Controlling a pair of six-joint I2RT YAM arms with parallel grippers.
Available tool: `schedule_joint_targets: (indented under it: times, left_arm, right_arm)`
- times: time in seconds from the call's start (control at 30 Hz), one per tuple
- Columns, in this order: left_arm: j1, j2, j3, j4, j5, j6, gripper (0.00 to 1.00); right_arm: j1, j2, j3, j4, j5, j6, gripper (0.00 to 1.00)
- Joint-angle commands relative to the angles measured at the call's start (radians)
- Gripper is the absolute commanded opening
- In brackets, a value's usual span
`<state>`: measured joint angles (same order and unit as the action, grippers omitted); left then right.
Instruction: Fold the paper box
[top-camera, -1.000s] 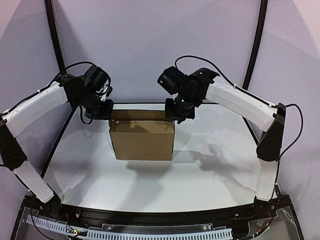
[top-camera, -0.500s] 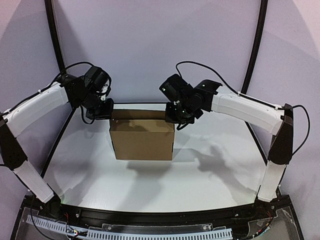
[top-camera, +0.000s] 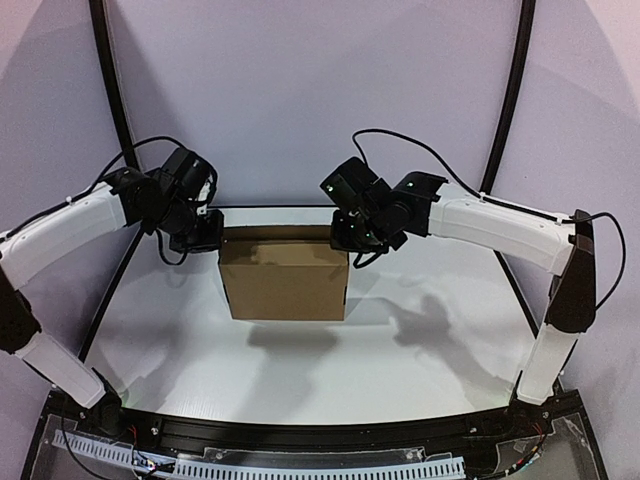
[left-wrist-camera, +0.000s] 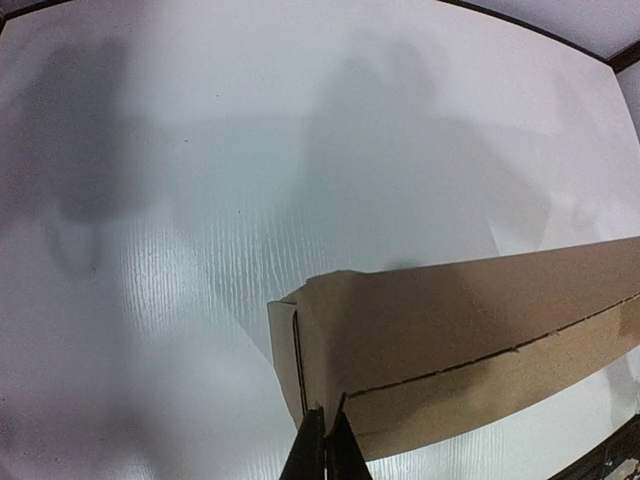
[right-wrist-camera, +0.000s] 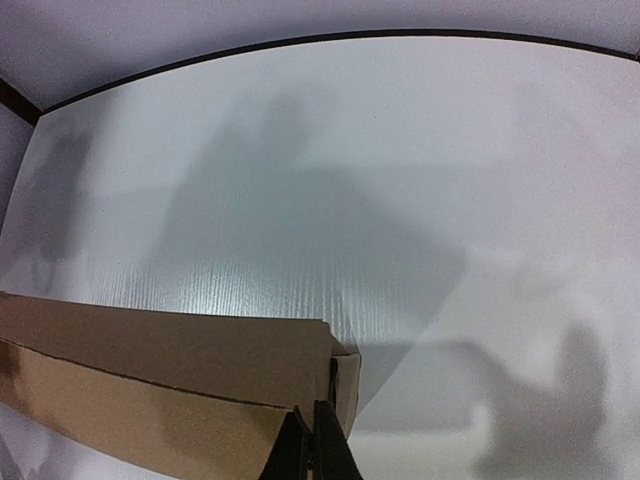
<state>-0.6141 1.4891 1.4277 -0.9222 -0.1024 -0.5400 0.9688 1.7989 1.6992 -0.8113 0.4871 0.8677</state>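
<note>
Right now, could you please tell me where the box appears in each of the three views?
Top external: box at centre, between the left gripper and the right gripper.
Left wrist: box at lower right, one corner at the closed fingertips.
Right wrist: box at lower left, one corner at the closed fingertips.
Shared landmark: the white table under it.

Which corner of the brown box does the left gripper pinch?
The far top left corner of the box: the left gripper is shut there. The right gripper pinches the far right one; near corners are free.
</note>
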Motion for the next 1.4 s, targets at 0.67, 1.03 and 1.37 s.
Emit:
schedule_joint_targets:
  times: [0.67, 1.03, 1.37]
  left_arm:
    - [-0.018, -0.123, -0.326, 0.077, -0.013, -0.040, 0.02]
    - [-0.018, -0.192, -0.146, 0.008, -0.001, 0.017, 0.63]
    - [-0.018, -0.304, -0.042, -0.122, -0.089, 0.031, 0.99]
  right_arm:
    - [0.168, -0.103, -0.510, 0.552, 0.094, -0.088, 0.00]
    - [0.168, -0.146, -0.333, 0.470, 0.124, -0.242, 0.24]
    - [0.166, -0.202, -0.247, 0.463, -0.040, -0.326, 0.98]
